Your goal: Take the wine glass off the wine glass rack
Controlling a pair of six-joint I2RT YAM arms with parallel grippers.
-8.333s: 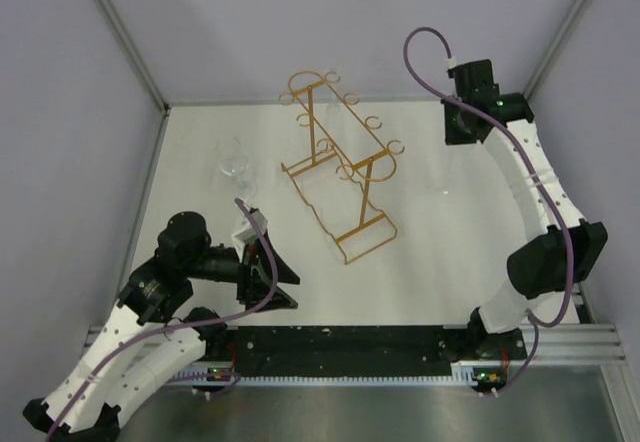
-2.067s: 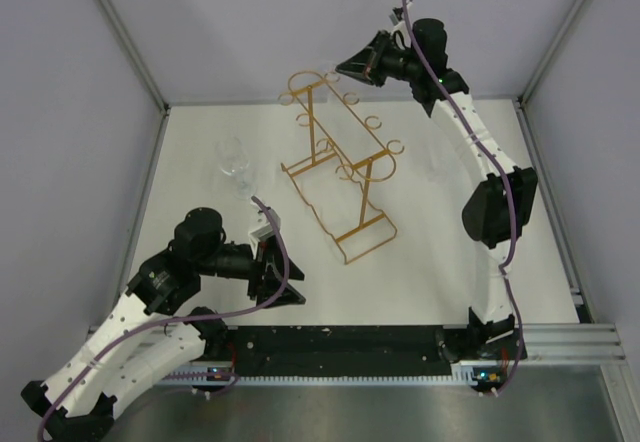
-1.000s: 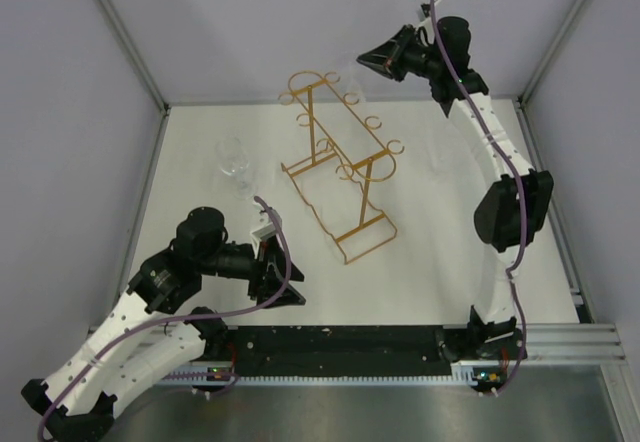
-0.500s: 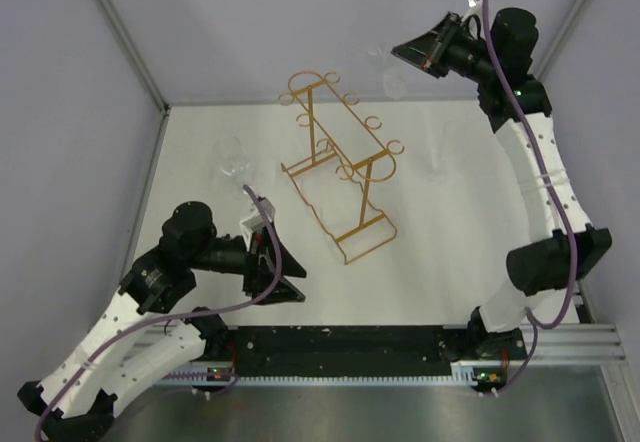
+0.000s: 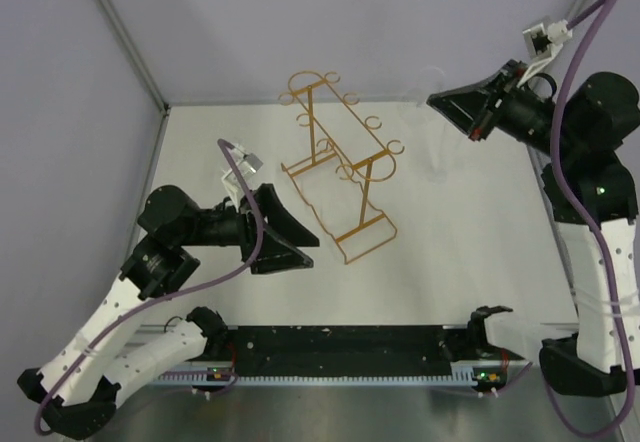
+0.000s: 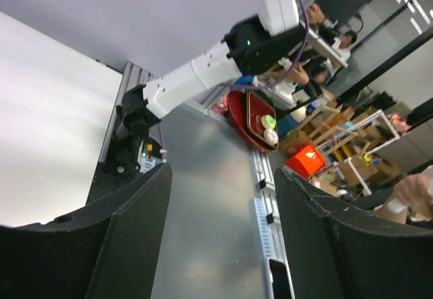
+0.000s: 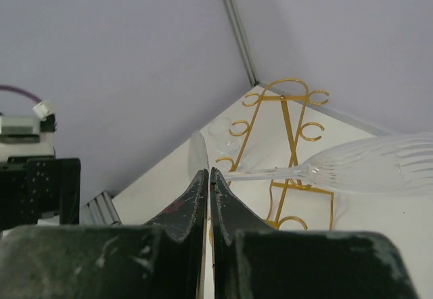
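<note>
High at the far right, right gripper [image 7: 209, 174]: fingers together on the stem of the glass [image 7: 379, 166], just beside its foot. I judge the glass clear of the rack [image 5: 343, 167], which stands lower on the table [image 5: 450, 262], left of this gripper. Long axis of the glass: level, crosswise to the fingers, bowl out to one side. Left gripper [image 5: 300, 245]: near left, jaws apart, empty, well apart from the glass, so the right arm finishes. Room: open table near-right of the rack. The right wall [image 5: 605, 52] and far wall [image 5: 300, 22] stand close, so I would lower toward the near side.
</note>
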